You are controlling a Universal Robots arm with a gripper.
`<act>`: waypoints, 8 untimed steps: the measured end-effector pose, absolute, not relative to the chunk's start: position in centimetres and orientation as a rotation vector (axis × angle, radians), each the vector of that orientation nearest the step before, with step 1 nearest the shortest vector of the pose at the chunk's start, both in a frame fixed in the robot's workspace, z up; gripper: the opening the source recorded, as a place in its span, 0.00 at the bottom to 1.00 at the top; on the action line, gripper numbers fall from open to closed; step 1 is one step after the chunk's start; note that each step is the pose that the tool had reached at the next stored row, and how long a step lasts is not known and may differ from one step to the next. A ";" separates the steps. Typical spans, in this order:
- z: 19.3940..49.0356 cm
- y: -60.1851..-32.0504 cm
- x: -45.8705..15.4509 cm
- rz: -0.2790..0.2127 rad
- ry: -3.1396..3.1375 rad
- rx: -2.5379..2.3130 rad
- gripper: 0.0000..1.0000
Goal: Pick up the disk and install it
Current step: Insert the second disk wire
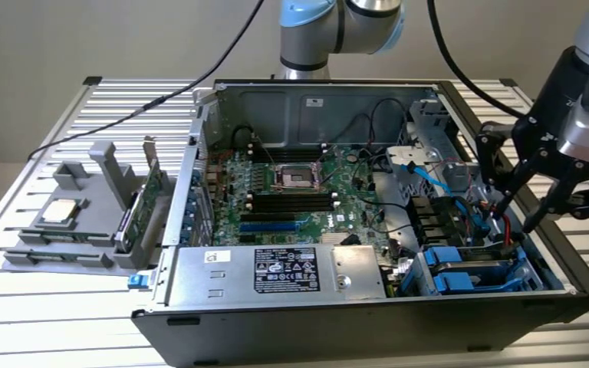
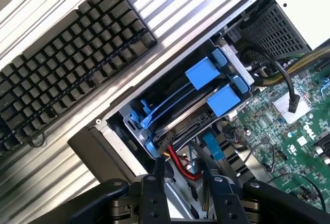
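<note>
The disk [image 1: 475, 268] lies in the drive bay at the front corner of the open computer case [image 1: 376, 322], on the exterior view's right, framed by its blue carrier [image 1: 448, 259]. In the wrist view the carrier's blue rails and tabs [image 2: 216, 87] show inside the bay, with the disk's dark edge [image 2: 188, 122] between them. My gripper [image 1: 512, 218] hangs just above and behind the bay, over red and blue cables. Its fingers [image 2: 158, 168] stand apart with nothing between them, so the gripper [image 2: 180, 171] is open and off the disk.
The motherboard [image 1: 294, 192] fills the case floor, with a labelled power supply [image 1: 274, 270] at the front. A grey stand [image 1: 80, 218] outside the case holds a square chip [image 1: 61, 210] and a green card [image 1: 143, 208]. A black keyboard [image 2: 67, 64] lies beside the case.
</note>
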State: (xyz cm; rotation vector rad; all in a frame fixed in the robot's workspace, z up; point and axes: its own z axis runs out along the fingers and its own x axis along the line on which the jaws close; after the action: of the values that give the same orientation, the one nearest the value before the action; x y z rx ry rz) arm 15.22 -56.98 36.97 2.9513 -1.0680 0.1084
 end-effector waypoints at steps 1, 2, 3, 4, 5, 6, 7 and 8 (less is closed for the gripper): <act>37.0 -57.0 15.2 0.107 -1.084 2.947 0.37; 37.0 -57.0 15.2 0.107 -1.097 2.944 0.37; 37.0 -57.0 15.2 0.106 -1.105 2.941 0.37; 37.0 -57.1 15.2 0.106 -1.112 2.939 0.37; 37.0 -57.1 15.2 0.105 -1.119 2.937 0.37; 37.0 -57.2 15.2 0.105 -1.125 2.935 0.37; 37.0 -57.2 15.2 0.104 -1.132 2.934 0.37; 37.0 -57.3 15.2 0.103 -1.140 2.933 0.37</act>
State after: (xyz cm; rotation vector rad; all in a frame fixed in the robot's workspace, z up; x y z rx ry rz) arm 15.24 -57.27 36.96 2.9325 -1.1397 0.1034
